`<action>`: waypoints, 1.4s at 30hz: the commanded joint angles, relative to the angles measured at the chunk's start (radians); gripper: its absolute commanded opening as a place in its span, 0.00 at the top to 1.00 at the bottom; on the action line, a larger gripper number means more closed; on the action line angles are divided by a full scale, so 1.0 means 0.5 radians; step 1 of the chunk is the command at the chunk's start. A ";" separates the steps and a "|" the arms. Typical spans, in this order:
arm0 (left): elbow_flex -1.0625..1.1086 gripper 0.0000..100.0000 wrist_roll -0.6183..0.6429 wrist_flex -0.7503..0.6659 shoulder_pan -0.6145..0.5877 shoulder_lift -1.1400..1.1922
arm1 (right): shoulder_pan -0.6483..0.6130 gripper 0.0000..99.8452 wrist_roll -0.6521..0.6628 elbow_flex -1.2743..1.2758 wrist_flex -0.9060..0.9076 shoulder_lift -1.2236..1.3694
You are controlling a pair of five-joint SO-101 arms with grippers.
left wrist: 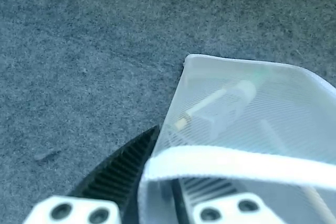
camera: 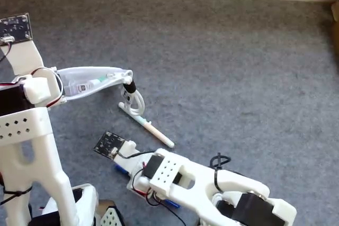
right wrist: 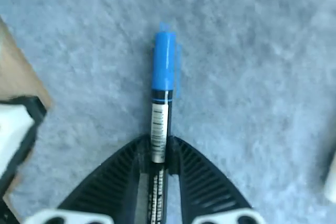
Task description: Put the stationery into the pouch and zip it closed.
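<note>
The left gripper (camera: 57, 85) is shut on the rim of a translucent white mesh pouch (camera: 92, 81), held well above the grey carpet. In the left wrist view the pouch (left wrist: 247, 114) holds a white stick-like item (left wrist: 223, 106) with a green mark, and its white rim band sits between the fingers (left wrist: 118, 174). The black zipper pull (camera: 128, 84) and a white loop (camera: 136, 102) hang at the pouch's far end. A cream pen (camera: 148, 126) lies on the carpet below that loop. At the front, the right gripper (right wrist: 158, 145) is shut on a blue marker (right wrist: 163, 61) lying on the carpet.
Grey carpet (camera: 238, 67) spreads open to the right and the back. The left arm's white base (camera: 32, 152) stands at the front left, close to the right arm's wrist (camera: 159, 170). A beige block (right wrist: 16, 72) sits near the right gripper.
</note>
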 commanded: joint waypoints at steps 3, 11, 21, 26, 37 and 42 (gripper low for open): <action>0.008 0.99 0.015 -0.031 -0.026 0.020 | 0.133 0.99 0.160 -0.127 0.222 0.020; 0.008 0.99 0.015 -0.028 -0.026 0.020 | 0.186 0.99 0.282 -0.124 0.247 0.026; 0.035 0.99 0.015 -0.040 -0.020 0.020 | 0.186 0.99 0.270 -0.180 0.551 0.002; 0.035 0.99 0.015 -0.040 -0.017 0.020 | 0.186 0.99 0.258 -0.222 0.557 -0.008; 0.035 0.99 0.015 -0.040 -0.017 0.020 | 0.189 0.99 0.144 -0.143 0.554 -0.763; 0.035 0.99 0.015 -0.040 -0.017 0.020 | 0.189 0.99 0.141 -0.100 0.542 -0.993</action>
